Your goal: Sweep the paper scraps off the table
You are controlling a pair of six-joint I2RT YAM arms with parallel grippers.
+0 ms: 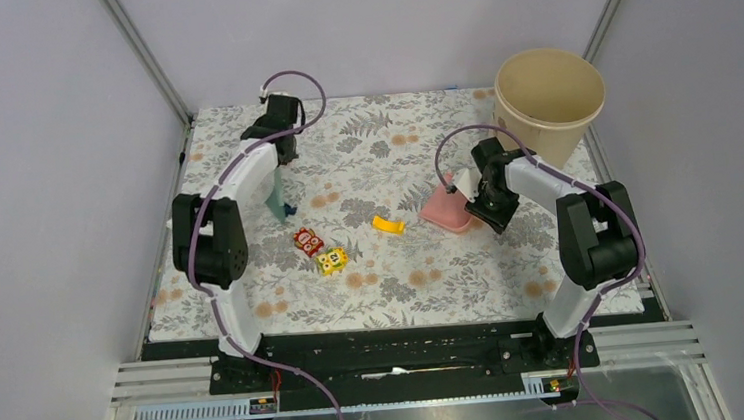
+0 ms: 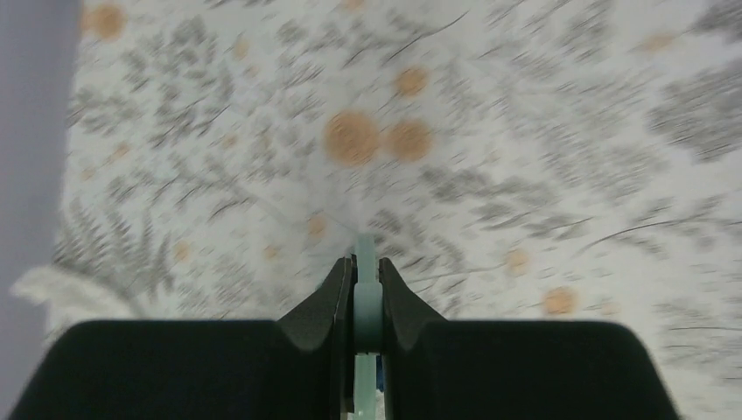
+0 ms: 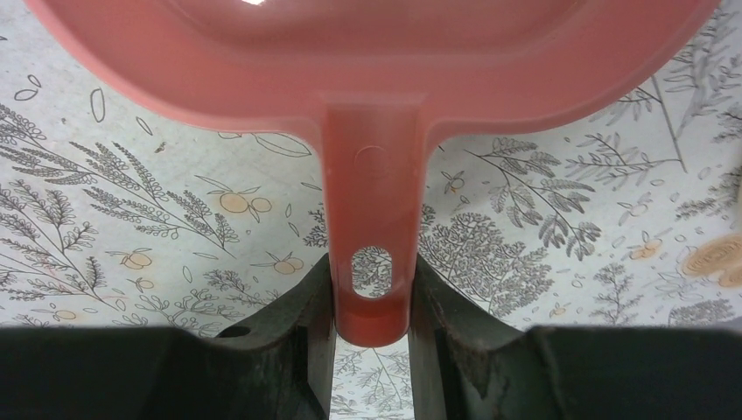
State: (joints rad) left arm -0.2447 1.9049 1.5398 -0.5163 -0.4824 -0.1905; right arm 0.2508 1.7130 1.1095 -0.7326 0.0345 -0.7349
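The table has a white cloth with grey ferns and orange flowers. My left gripper at the back left is shut on the thin handle of a teal brush that it moves at a slant. In the blurred left wrist view the handle sits between the closed fingers of that gripper. One small dark navy paper scrap lies at the brush's foot. My right gripper is shut on the handle of a pink dustpan, which rests on the cloth right of centre. Its pan shows empty.
A beige bucket stands at the back right corner. A yellow curved piece lies left of the dustpan. A red toy block and a yellow one lie left of centre. Grey walls enclose the table.
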